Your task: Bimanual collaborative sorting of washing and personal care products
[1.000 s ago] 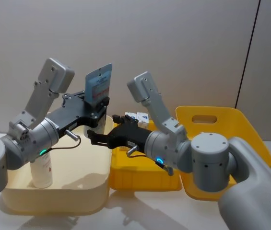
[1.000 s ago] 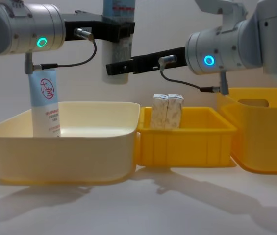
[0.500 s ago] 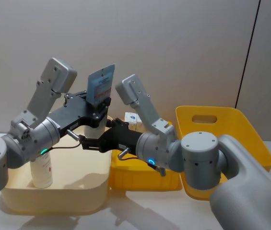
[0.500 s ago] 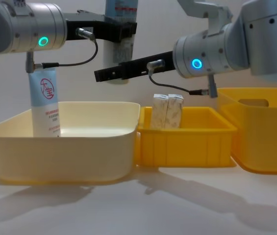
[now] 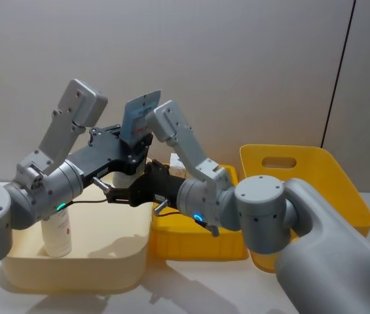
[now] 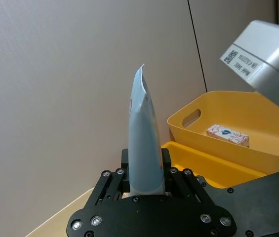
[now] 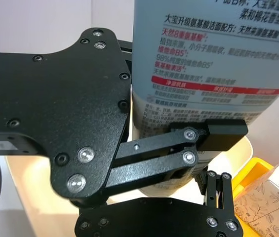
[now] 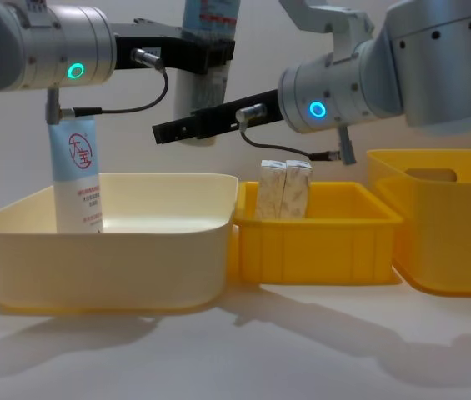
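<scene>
tube [image 6: 144, 143] upright in left gripper [image 6: 145, 174] — clamped.

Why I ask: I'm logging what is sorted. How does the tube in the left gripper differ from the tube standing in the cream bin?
The held tube hangs in the air above the cream bin, clamped in the left gripper; the standing tube rests upright inside that bin, free of any gripper. The right gripper reaches under the held tube, not the standing one. Both are light-blue with red print.
</scene>
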You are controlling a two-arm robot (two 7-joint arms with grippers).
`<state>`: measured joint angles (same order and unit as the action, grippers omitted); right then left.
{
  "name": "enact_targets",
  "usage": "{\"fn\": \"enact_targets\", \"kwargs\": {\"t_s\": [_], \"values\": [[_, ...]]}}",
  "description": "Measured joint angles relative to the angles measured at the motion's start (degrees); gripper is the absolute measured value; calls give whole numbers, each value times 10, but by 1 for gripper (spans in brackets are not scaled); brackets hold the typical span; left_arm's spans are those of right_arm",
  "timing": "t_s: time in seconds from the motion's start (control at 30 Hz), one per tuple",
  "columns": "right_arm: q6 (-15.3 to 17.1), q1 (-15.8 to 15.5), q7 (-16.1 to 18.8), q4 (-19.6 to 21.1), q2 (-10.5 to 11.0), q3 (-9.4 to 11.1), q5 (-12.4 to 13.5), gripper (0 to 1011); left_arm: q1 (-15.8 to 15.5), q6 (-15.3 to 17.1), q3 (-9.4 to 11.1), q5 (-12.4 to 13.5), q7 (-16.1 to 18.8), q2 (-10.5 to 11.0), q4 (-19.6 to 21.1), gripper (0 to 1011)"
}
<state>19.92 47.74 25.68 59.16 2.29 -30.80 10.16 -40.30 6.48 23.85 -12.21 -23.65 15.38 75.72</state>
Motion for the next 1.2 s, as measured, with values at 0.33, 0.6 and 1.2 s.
{"fn": "enact_targets", "kwargs": {"t_s": [0.33,0.6,1.2], "values": [[-6,7,-11,-18,-11,3,0,1001,-1,2,1,0,0,-2,-3,322],[-8,10,-16,-27,-16,6,2,905,-1,2,1,0,1,-2,-4,323],[-10,12,-20,-34,-20,8,4,676,0,3,1,1,3,-3,-5,322]]}}
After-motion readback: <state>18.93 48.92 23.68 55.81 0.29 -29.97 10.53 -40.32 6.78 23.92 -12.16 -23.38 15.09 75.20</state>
